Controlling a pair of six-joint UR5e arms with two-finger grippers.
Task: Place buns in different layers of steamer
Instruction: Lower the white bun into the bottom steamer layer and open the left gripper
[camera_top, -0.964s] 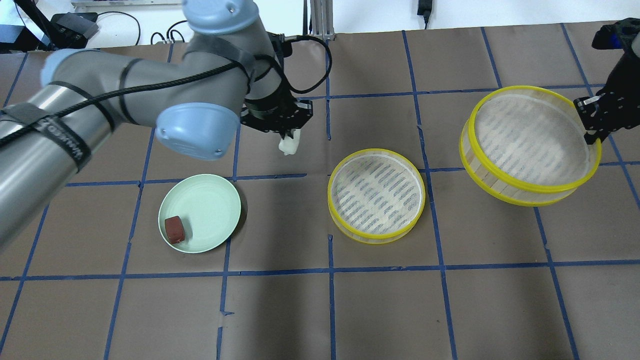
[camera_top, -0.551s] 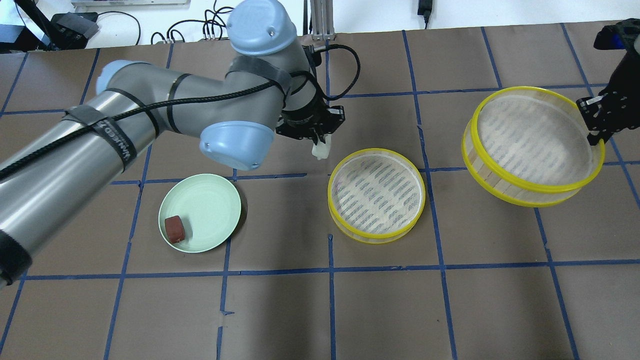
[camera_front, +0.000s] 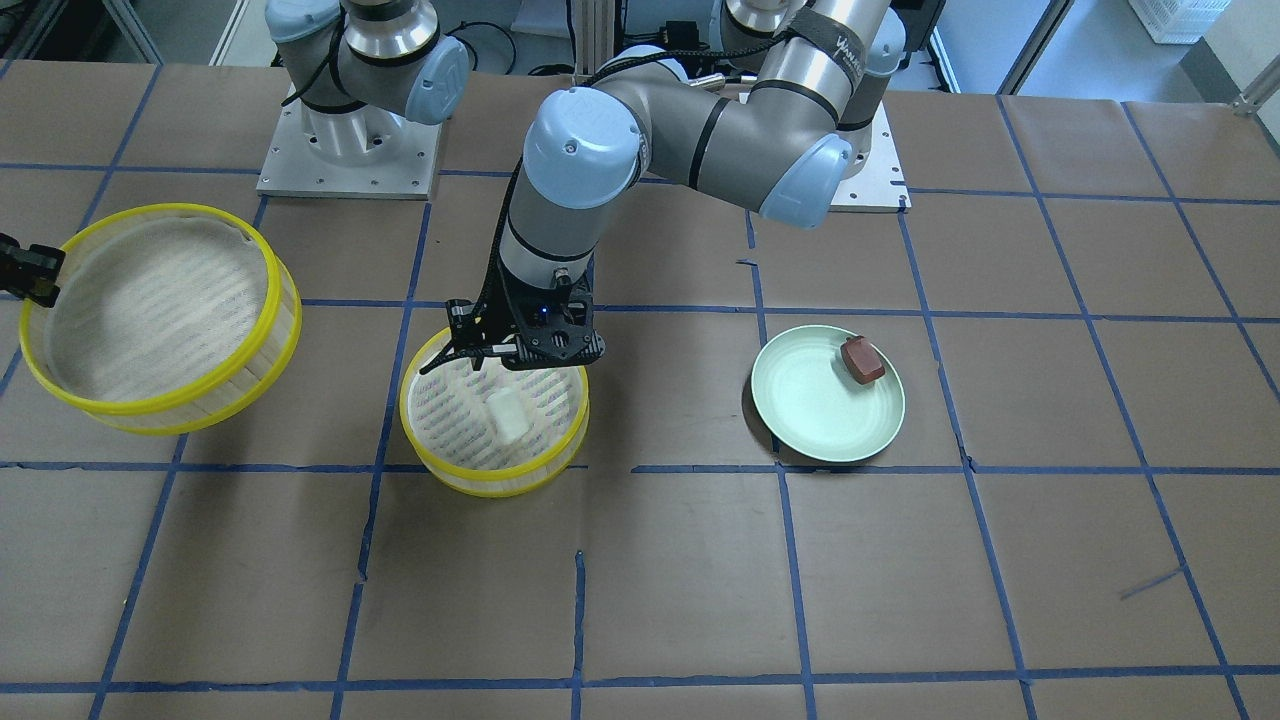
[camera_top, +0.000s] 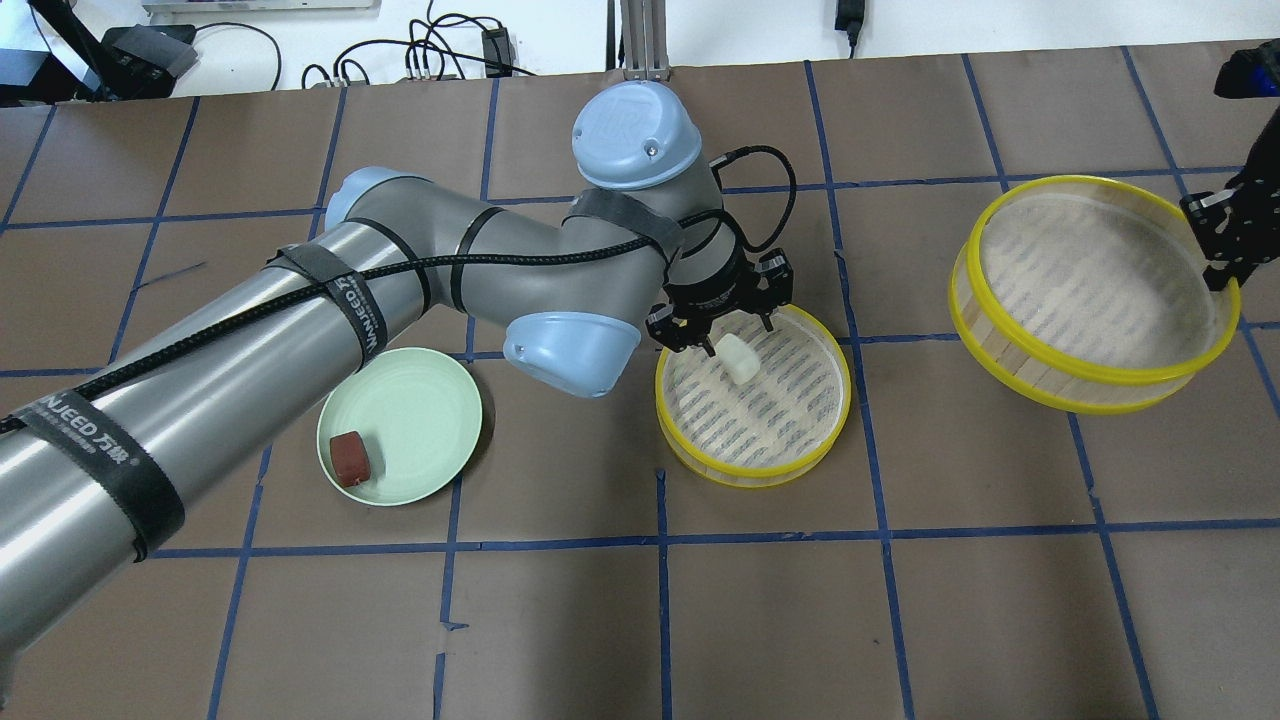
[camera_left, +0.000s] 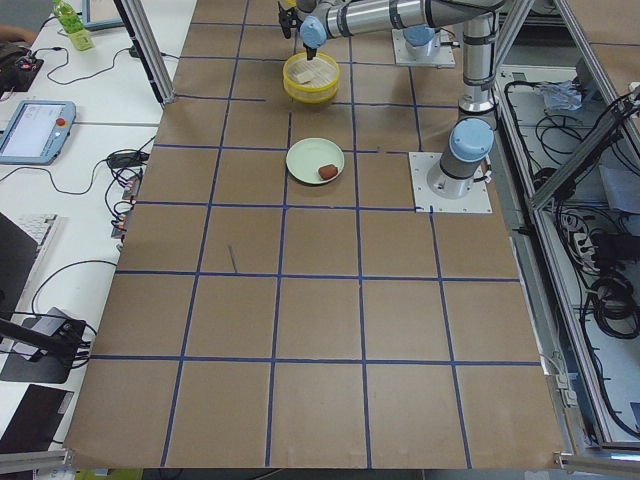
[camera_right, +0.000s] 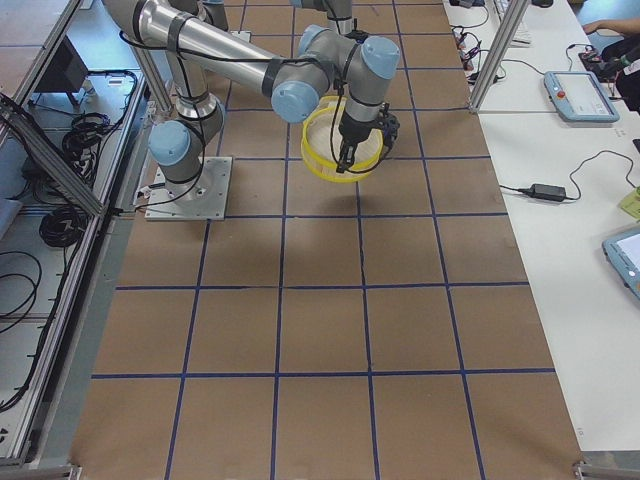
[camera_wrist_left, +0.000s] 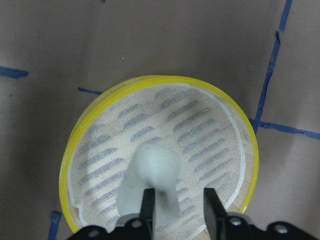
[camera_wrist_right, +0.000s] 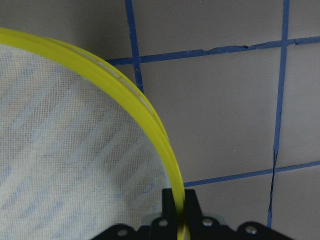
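The steamer is split in two. Its lower tier (camera_top: 775, 415) sits on the table at the middle. The white bun (camera_top: 738, 357) lies on its striped liner, also in the front view (camera_front: 507, 415) and the left wrist view (camera_wrist_left: 152, 175). My left gripper (camera_top: 738, 335) hovers just above the bun, open, its fingers (camera_wrist_left: 210, 205) clear of it. My right gripper (camera_top: 1215, 260) is shut on the yellow rim (camera_wrist_right: 170, 165) of the upper tier (camera_top: 1090, 270) and holds it raised and tilted at the right. The reddish-brown bun (camera_top: 350, 460) sits on the pale green plate (camera_top: 420, 410).
The table is brown paper with a blue tape grid. The plate lies left of the lower tier, under my left forearm (camera_top: 250, 340). Cables and a post base stand at the far edge (camera_top: 640, 40).
My left arm has swung right, carrying the white bun from left of the lower tier to over it, and has opened; the bun now lies in that tier. The raised upper tier drifted slightly right.
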